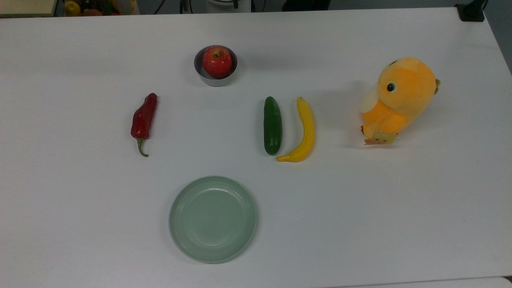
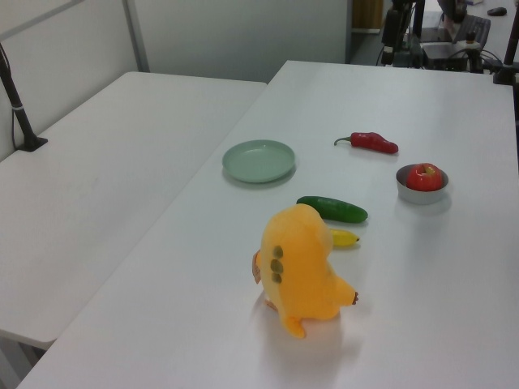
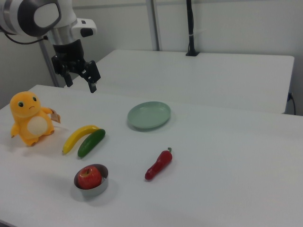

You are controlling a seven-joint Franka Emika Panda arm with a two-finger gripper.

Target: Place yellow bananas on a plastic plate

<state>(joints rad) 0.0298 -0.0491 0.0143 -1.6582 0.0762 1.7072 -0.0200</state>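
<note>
banana [image 3: 79, 137] on table, jaws above, apart

The banana [image 1: 306, 130] and cucumber [image 1: 272, 125] look smooth, glossy plastic. The plate [image 1: 213, 219] is matt; the bowl [image 1: 216, 66] is brushed metal. The orange toy [image 1: 398, 100] is fuzzy plush cloth.

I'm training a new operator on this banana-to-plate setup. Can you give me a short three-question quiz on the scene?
1. True or false: the long curved yellow banana already lies on the round pale green plastic plate.
2. What sits in the small grey metal bowl: A) a red chili pepper, B) a red apple, C) a dark green cucumber?
3. Fill in: in the right view, the open claw hangs above the table, holding ____.

Key: 1 false, it lies on the table beside the straight dark green cucumber. 2 B, the red apple. 3 nothing.
</note>
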